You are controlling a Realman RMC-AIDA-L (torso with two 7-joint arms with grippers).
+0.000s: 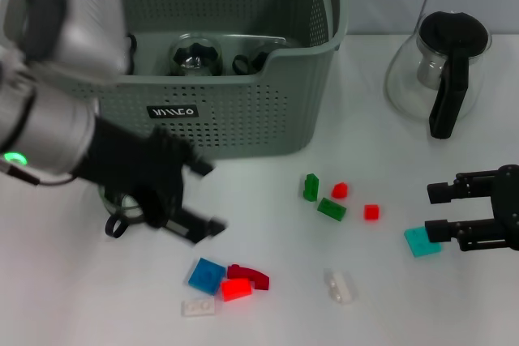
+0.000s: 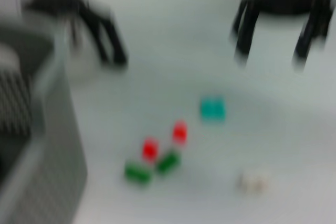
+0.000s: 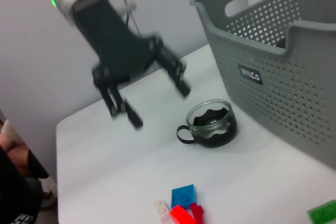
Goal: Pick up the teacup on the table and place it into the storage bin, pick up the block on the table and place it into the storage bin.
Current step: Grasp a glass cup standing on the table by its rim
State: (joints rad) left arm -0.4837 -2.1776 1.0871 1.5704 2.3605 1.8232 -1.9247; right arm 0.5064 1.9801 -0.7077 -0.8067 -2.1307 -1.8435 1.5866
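Nearest the robot, well in front of the storage bin (image 1: pixel 235 111), a small heap of glossy plastic blocks is lying on the smooth white table (image 1: pixel 97 305): a blue square block (image 1: pixel 207 275), a bright red block (image 1: pixel 236 289), a curved dark red piece (image 1: pixel 254 276) and a clear flat plate (image 1: pixel 197 308). A second clear block (image 1: pixel 340 287) is sitting further to the bin's right. The left gripper (image 1: pixel 203 198) is hanging with its black fingers spread open, just in front of the bin's front wall and above the teacup (image 3: pixel 211 124), a rounded clear glass cup with a dark loop handle, standing on the table close to that wall. The right gripper (image 1: pixel 431 211) is resting open, well to the bin's right, next to a teal block (image 1: pixel 422 241). Two green blocks (image 1: pixel 322 198) and two small red ones (image 1: pixel 355 202) are lying in front of the bin's right corner. The bin itself is grey-green perforated plastic with orange-red clips and a black label, holding a glass item. Beside it to the right a glass pot (image 1: pixel 444 66) with a black handle is standing, before a plain pale wall
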